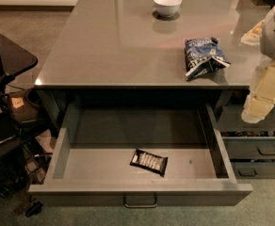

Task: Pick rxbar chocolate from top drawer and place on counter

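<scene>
The rxbar chocolate (149, 161), a flat black wrapper with white lettering, lies on the floor of the open top drawer (137, 188), near its front centre. The drawer is pulled far out and has a curved metal handle (140, 203) at the front. The glossy grey counter (128, 41) spans the view above it. My gripper (254, 111) hangs at the right edge on the pale arm, above the right drawer stack, well to the right of and higher than the bar, with nothing seen in it.
A white bowl (167, 4) stands at the counter's back centre. A blue-and-white chip bag (204, 56) lies on the counter at the right. Narrower grey drawers (260, 149) are at the lower right. A black side table (8, 60) with cables stands at the left.
</scene>
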